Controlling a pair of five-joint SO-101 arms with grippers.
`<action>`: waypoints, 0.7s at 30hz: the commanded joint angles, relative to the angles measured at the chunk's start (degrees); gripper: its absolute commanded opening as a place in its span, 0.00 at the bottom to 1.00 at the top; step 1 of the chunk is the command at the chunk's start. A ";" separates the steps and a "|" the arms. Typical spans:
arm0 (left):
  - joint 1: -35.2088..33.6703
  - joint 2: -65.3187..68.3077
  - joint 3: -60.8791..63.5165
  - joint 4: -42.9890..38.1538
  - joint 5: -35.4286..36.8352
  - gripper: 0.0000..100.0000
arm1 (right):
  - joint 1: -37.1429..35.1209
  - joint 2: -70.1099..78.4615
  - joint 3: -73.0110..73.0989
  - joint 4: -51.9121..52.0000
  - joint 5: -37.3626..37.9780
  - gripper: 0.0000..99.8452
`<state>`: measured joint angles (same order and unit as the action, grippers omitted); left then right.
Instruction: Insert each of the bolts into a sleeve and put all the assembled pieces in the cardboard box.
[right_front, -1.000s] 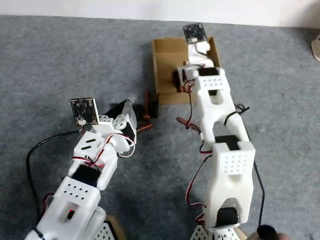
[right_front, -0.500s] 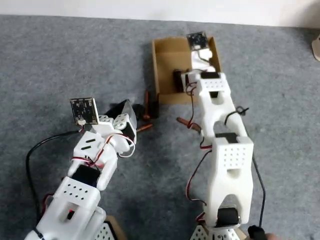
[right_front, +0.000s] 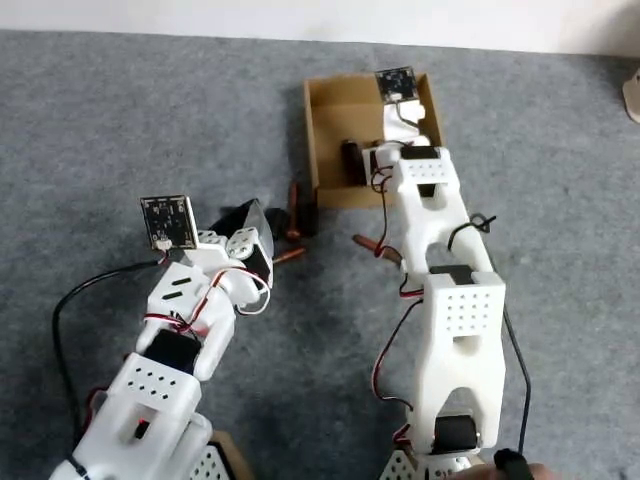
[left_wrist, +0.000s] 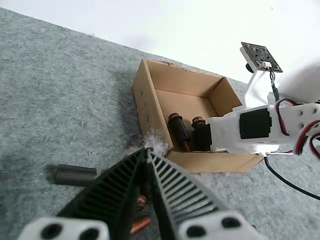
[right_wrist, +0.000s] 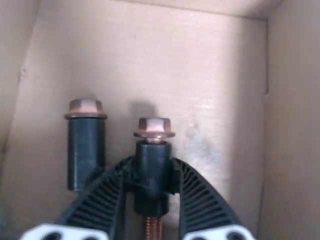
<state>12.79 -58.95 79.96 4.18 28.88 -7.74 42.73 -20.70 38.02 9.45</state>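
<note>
My right gripper (right_wrist: 152, 170) is inside the cardboard box (right_front: 312, 130), shut on a black sleeve with a copper bolt (right_wrist: 154, 150) through it. A second assembled piece (right_wrist: 86, 145) lies on the box floor just beside it, also seen as a dark piece (right_front: 351, 158) in the high view. My left gripper (left_wrist: 148, 152) hovers over the carpet short of the box's front wall, fingers shut with nothing seen between them. Below it lie loose copper bolts (left_wrist: 140, 225). An empty black sleeve (left_wrist: 75, 174) lies on the carpet nearby.
In front of the box, a dark sleeve (right_front: 310, 215) and a bolt (right_front: 290, 256) lie between the arms. Another bolt (right_front: 368, 242) lies close to the right arm. Grey carpet covers the table; a white wall runs behind the box.
The right arm has reached deeper into the box with its assembled piece. The left arm has not moved.
</note>
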 joint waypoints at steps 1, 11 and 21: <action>-0.22 -0.57 -0.48 -1.32 -0.44 0.01 | 0.66 -0.66 -2.51 -1.27 -0.44 0.01; -0.22 -0.57 -0.48 -1.32 -0.44 0.01 | 0.31 -0.57 -2.15 -1.27 -0.18 0.21; -0.22 -0.57 -0.48 -1.32 -0.44 0.01 | 0.31 -0.48 -2.33 -1.27 -0.53 0.21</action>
<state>12.79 -58.95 79.96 4.18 28.79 -7.82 42.73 -20.70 37.67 9.36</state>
